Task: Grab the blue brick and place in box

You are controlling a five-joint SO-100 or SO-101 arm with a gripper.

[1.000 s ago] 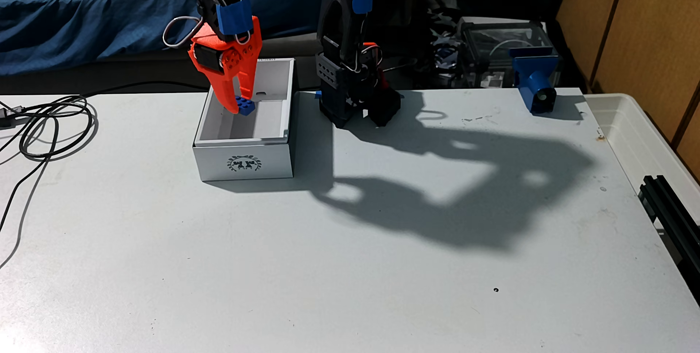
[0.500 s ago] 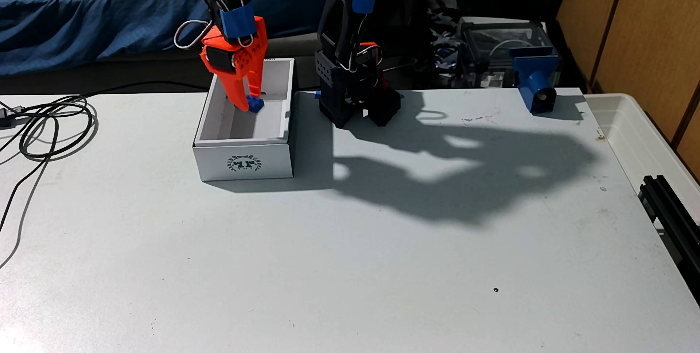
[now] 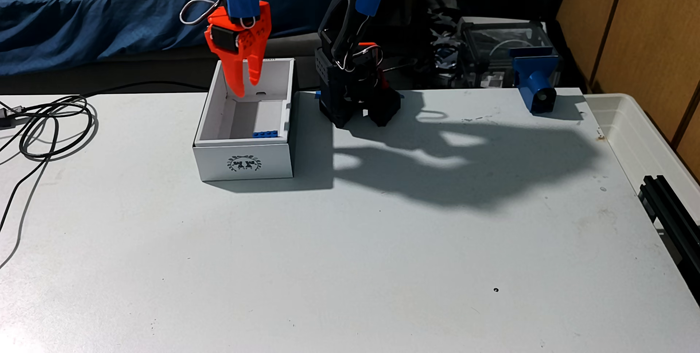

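In the fixed view the blue brick (image 3: 265,134) lies inside the white box (image 3: 242,161), against its near wall on the right side, only its studded top showing above the rim. The box has a dark wreath emblem on its near short side. My orange gripper (image 3: 247,88) hangs over the far end of the box, fingers pointing down and slightly apart, with nothing between them. It is well apart from the brick.
The arm's black base (image 3: 356,107) stands right of the box. A coiled black cable (image 3: 53,125) lies at the left edge. A blue printed block (image 3: 536,84) sits far right, next to a translucent tub (image 3: 644,137). A black rail (image 3: 670,216) lines the right edge.
The gripper let go of the blue brick, which dropped to the box's near right side. The gripper then shifted slightly toward the box's far end.
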